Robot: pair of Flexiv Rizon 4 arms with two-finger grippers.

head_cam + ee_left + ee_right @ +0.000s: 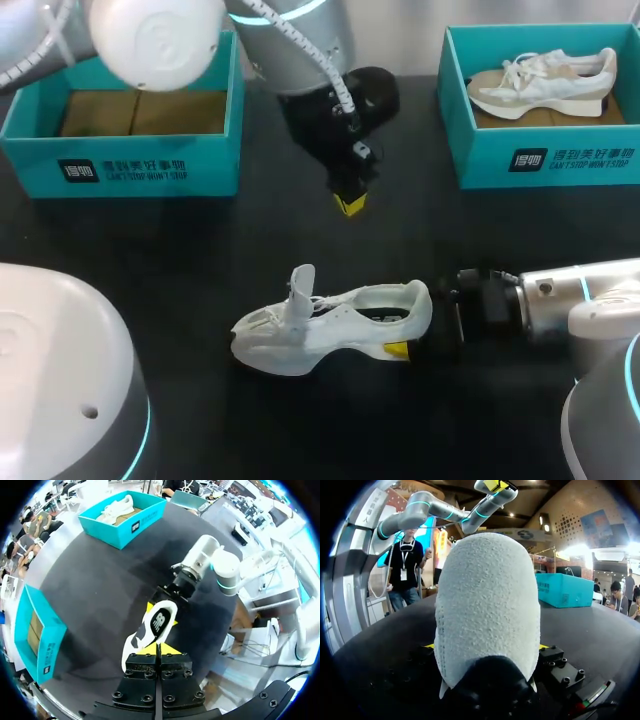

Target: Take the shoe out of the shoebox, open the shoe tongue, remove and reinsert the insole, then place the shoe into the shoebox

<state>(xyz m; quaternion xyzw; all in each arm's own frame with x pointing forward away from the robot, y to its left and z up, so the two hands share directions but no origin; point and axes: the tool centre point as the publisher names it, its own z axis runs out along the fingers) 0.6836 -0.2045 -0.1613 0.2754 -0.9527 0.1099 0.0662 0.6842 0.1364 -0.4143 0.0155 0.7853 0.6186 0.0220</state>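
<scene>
On the bench (pixel 180 270) centre stands the white sneaker (pixel 330 325), tongue (pixel 301 288) up, insole (pixel 160 620) seemingly inside. Risk: my right tool (pixel 412 322) pinches the heel only, so pulling the insole could twist or tip the shoe; the tongue may flop back. My left tool (pixel 349 204) has its tips pressed together, empty; unless spread, it just jabs the insole. Pose: right arm low, level, from the right; left tool hangs above the shoe, pointing down.
</scene>
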